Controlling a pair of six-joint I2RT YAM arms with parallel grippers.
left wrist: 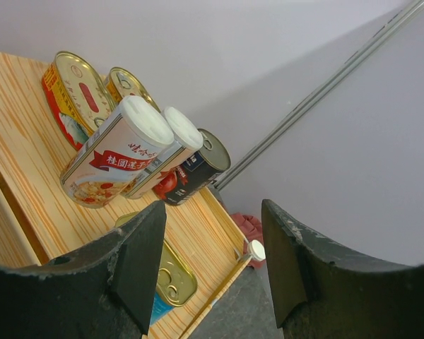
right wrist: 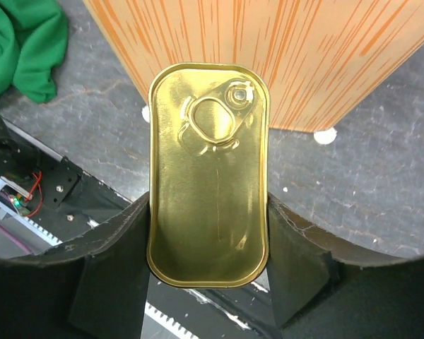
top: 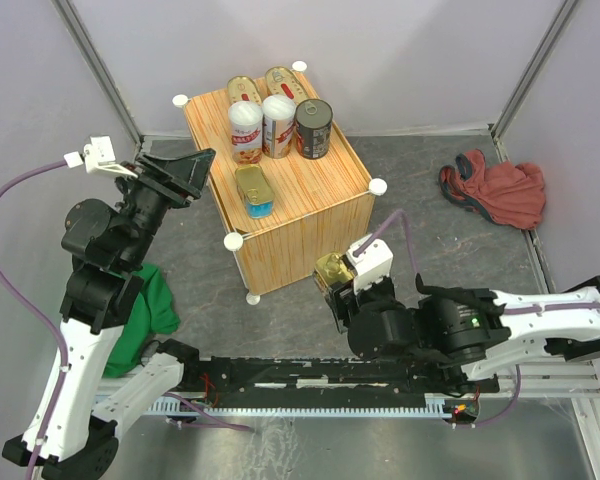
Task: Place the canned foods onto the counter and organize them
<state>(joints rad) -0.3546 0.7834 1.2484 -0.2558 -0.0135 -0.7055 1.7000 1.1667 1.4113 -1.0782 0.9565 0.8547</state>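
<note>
Wood-grain counter [top: 320, 190] under six tins [top: 279, 125]; seventh tin [right wrist: 208, 173] in right hand [right wrist: 208, 244] (left hand [left wrist: 212, 240] wide)

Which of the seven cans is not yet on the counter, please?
The rectangular gold can clamped in the right hand; the other six cans sit on the counter top.

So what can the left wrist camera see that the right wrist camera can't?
Only the left wrist view shows the cans up top: two oval gold tins with red labels, two tall white-lidded cans, one dark round can and a flat rectangular gold tin. Only the right wrist view shows a second rectangular gold tin held between the right arm's jaws, plus a green cloth on the grey tabletop. Both show the light-wood-grain counter and a white round knob.
</note>
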